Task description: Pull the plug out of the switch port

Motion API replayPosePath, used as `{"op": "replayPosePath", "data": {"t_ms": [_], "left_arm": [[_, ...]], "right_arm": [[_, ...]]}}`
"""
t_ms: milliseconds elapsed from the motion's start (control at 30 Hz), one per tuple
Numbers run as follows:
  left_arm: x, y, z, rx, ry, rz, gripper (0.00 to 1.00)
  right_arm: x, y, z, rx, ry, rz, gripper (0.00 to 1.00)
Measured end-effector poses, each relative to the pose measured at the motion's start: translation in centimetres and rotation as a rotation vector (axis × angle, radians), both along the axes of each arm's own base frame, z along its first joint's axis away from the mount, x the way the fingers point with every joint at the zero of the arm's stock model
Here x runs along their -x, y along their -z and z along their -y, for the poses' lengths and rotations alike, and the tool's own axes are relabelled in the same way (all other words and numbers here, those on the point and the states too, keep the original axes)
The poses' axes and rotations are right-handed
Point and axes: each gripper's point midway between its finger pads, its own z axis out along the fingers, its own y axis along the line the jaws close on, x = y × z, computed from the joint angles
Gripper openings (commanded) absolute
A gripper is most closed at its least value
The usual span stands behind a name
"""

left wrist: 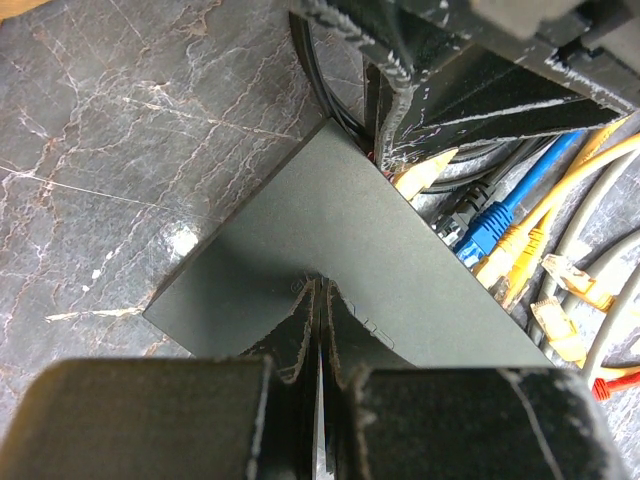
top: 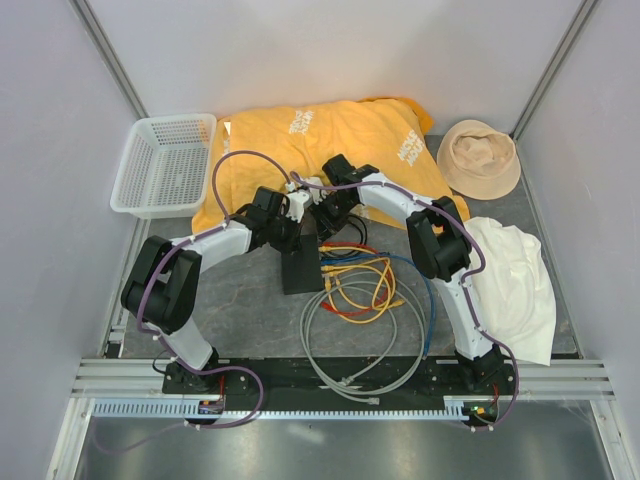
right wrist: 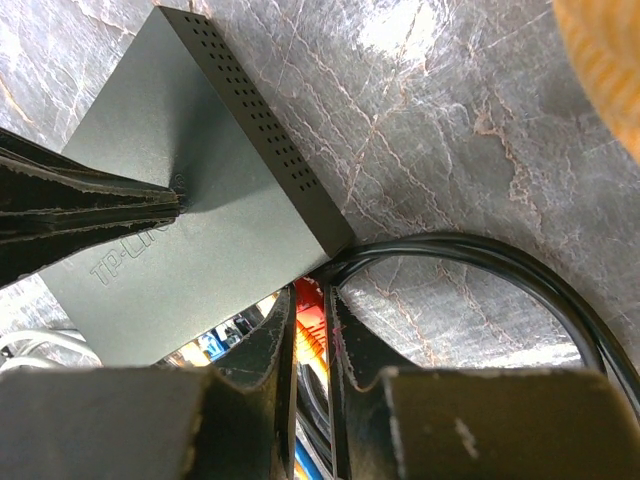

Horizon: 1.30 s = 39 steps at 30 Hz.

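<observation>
The black network switch [top: 301, 268] lies mid-table with yellow, blue and red cables plugged into its right side. My left gripper [left wrist: 322, 288] is shut, its fingertips pressed down on the switch's flat top [left wrist: 330, 215]. My right gripper [right wrist: 310, 300] is shut on a red plug [right wrist: 312, 328] at the switch's port side, beside the switch's corner [right wrist: 335, 240]. In the top view both grippers [top: 295, 232] [top: 325, 222] meet over the switch's far end. In the right wrist view the left fingers [right wrist: 90, 205] rest on the switch.
Coiled yellow [top: 365, 285], blue and grey cables [top: 345, 365] lie right of the switch. A black cable [right wrist: 520, 280] curves by the right gripper. A yellow cloth [top: 320, 135], white basket [top: 165, 165], hat [top: 480, 158] and white cloth [top: 515, 280] surround them.
</observation>
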Motion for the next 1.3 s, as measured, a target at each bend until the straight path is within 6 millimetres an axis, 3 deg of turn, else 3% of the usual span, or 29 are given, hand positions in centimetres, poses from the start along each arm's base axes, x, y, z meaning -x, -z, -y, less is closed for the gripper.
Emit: {"op": "replayPosePath", "data": {"t_ms": [1100, 1300], "left_arm": [[0.4, 0.1, 0.6, -0.127, -0.015, 0.069, 0.01], [0.4, 0.1, 0.6, -0.14, -0.015, 0.074, 0.02]], "right_arm": [[0.0, 0.9, 0.9, 0.182, -0.001, 0.127, 0.0], [-1.6, 1.3, 3.4, 0.291, -0.002, 0.206, 0.0]]}}
